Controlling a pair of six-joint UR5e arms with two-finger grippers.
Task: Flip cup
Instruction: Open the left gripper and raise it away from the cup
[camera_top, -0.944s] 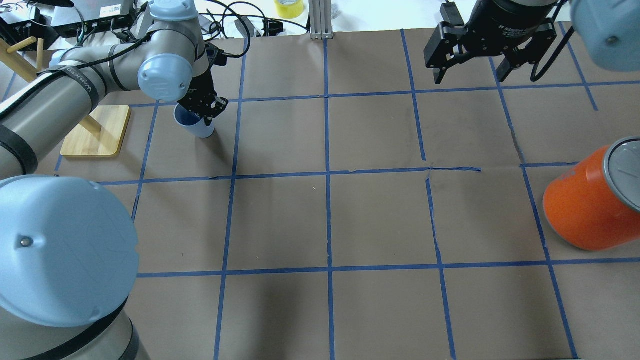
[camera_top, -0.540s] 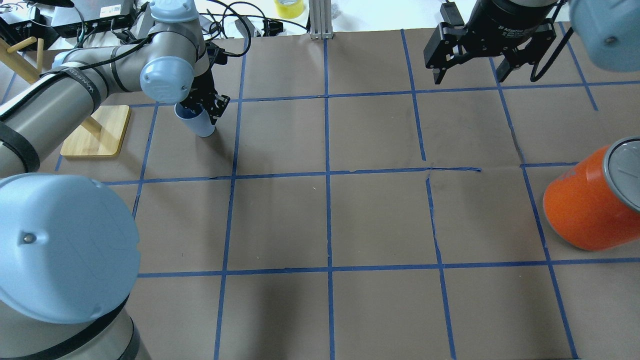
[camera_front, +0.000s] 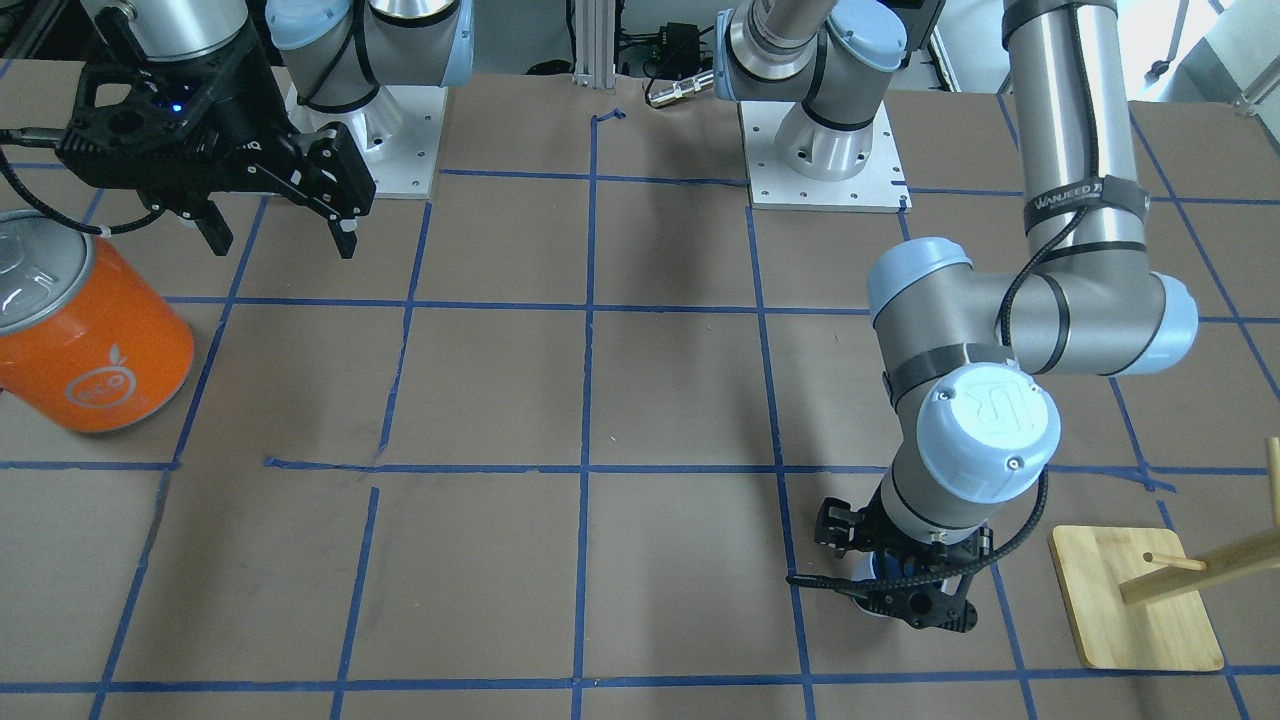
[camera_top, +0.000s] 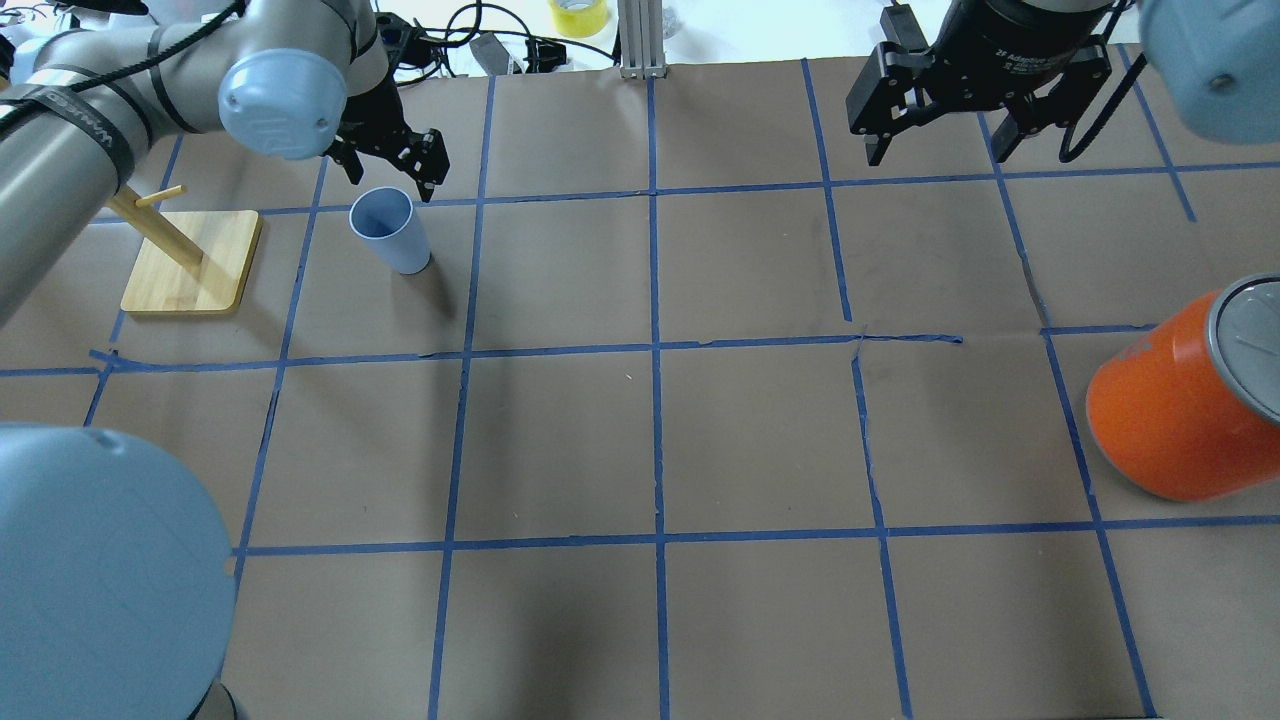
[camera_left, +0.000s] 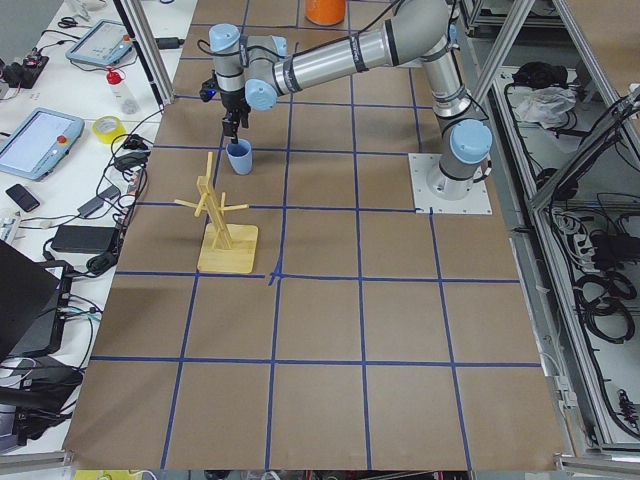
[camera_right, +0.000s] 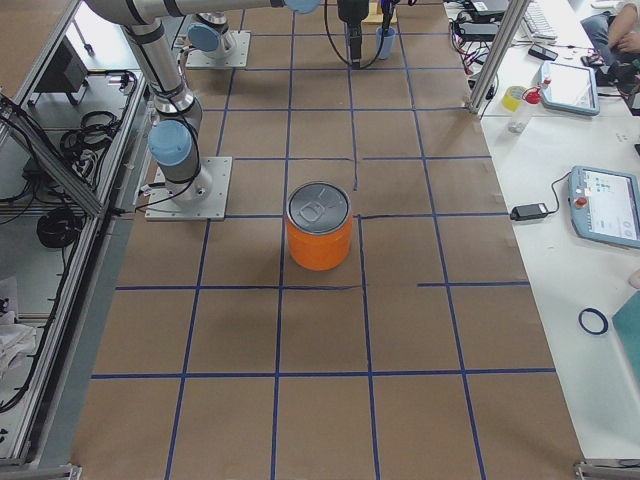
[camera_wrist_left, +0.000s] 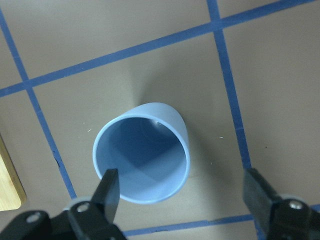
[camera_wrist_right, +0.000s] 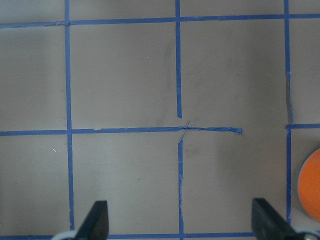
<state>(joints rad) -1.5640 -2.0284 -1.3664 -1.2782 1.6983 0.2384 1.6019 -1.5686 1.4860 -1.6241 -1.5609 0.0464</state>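
The pale blue cup stands upright, mouth up, on the brown paper at the far left. My left gripper is open and empty just above and behind its rim, not touching it. In the left wrist view the cup shows its blue-grey inside, with my left gripper spread wider than the rim. In the front-facing view the left gripper hides most of the cup. My right gripper is open and empty, high over the far right of the table; it also shows in the right wrist view.
A large orange can with a silver top stands at the right edge. A wooden peg rack on a bamboo base stands left of the cup. Blue tape lines grid the brown paper. Cables and a yellow tape roll lie beyond the far edge.
My left gripper was shut on the cup's rim; it has let go, opened and lifted up and back. The cup stands free. The right arm has not moved.
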